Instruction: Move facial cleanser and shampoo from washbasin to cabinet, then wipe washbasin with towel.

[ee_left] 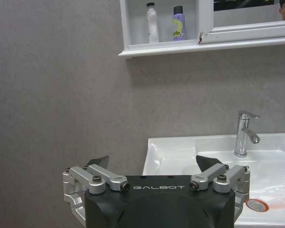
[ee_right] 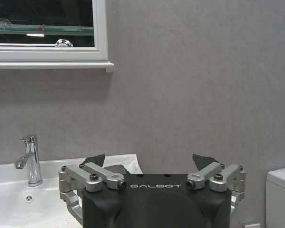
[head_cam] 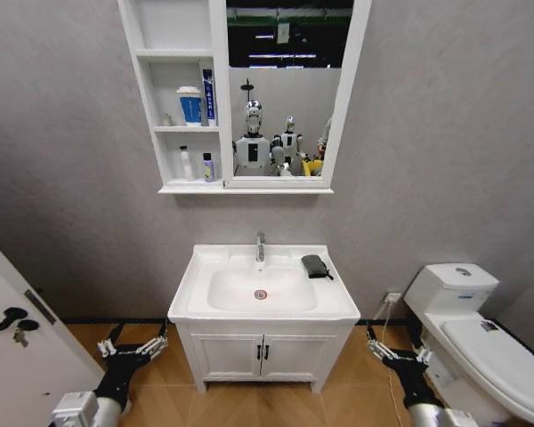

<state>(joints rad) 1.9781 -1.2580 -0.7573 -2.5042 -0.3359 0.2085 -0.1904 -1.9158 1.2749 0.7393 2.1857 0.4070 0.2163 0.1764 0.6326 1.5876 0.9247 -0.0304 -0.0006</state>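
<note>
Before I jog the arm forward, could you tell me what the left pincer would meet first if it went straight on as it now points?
Probably the washbasin: the open left pincer points at its near side edge, with the grey wall behind. Depth is unclear.

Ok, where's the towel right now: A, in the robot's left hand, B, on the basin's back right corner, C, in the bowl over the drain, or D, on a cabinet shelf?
B: the towel lies on the washbasin rim at its back right corner, right of the faucet.
</note>
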